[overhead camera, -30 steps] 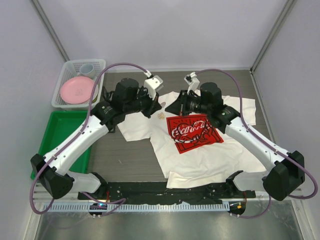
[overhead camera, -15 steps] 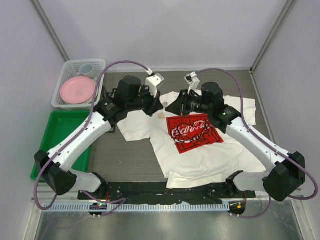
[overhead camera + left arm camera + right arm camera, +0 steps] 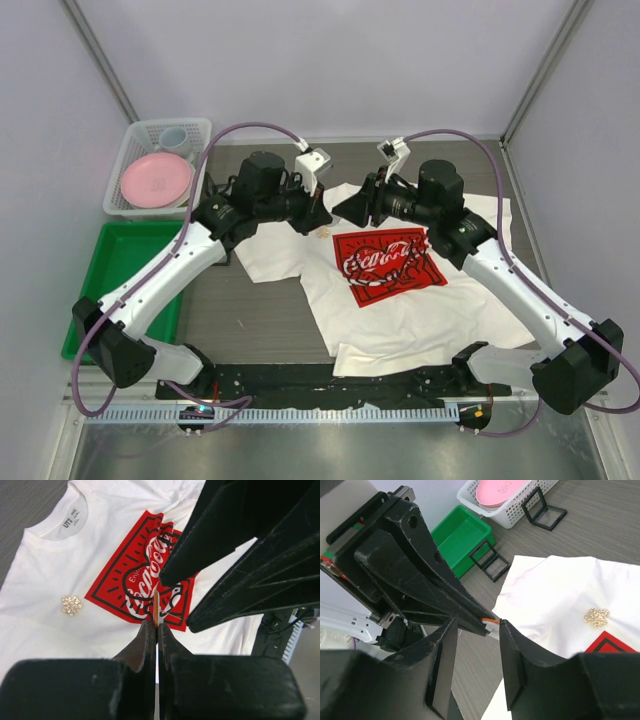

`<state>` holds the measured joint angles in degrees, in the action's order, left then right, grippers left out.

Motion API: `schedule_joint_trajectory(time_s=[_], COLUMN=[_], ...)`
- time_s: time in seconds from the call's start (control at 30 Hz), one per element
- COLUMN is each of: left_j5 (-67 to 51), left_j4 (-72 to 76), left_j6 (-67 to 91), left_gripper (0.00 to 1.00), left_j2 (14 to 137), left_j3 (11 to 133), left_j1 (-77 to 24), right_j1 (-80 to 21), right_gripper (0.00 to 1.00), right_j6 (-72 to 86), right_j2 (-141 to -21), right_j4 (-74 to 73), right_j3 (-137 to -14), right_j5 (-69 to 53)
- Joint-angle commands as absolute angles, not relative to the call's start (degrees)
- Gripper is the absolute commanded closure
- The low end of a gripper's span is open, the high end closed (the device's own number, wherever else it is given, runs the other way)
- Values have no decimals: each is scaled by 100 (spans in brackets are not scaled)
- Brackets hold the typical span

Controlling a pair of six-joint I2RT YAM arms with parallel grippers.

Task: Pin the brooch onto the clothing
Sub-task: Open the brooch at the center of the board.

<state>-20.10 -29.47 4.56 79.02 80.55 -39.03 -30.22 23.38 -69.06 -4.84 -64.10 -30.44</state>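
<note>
The clothing, a white T-shirt (image 3: pixel 400 300) with a red Coca-Cola print (image 3: pixel 388 262), lies flat on the table. An ornament (image 3: pixel 71 605), a small gold cluster, rests on the shirt left of the print, also visible in the right wrist view and from above (image 3: pixel 322 233). My left gripper (image 3: pixel 156 625) is shut on the brooch, a small thin orange-and-white piece (image 3: pixel 156 607), above the shirt's collar area. My right gripper (image 3: pixel 477 625) is open, its fingers standing either side of that piece (image 3: pixel 490 622) without pinching it. Both grippers meet tip to tip (image 3: pixel 335 212).
A white basket (image 3: pixel 128 200) with a pink plate (image 3: pixel 155 178) and a cup stands at the back left. A green tray (image 3: pixel 130 265) lies in front of it. Small black frame stands (image 3: pixel 544 511) sit on the table between the basket and the shirt.
My right gripper has opened from shut and let go of the orange-and-white piece, and its arm has drawn slightly back and to the right. My left gripper stays shut on the piece.
</note>
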Motion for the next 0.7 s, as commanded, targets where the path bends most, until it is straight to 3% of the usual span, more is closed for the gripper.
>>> schedule_joint_trajectory(time_s=[0.0, 0.3, 0.57, 0.67], left_j5=[-2837, -4429, -4983, -5106], left_j4=[-2725, -2531, -2048, -1934], left_j6=[869, 1617, 2100, 2223], left_gripper=[100, 100, 100, 100], left_j2=[7857, 8086, 8068, 8068], left_j3=[8209, 8227, 8069, 8042], left_j1=[-3649, -3173, -3138, -3129], right_j1=[-2962, -2734, -2707, -2707], right_gripper=[55, 55, 64, 72], right_j6=[1600, 906, 940, 975], right_j2=[-6785, -6776, -6926, -6943], right_j4=[-413, -580, -597, -598], right_j3=[-6557, -6566, -6530, -6495], right_j5=[-3138, -4042, -4482, -4535])
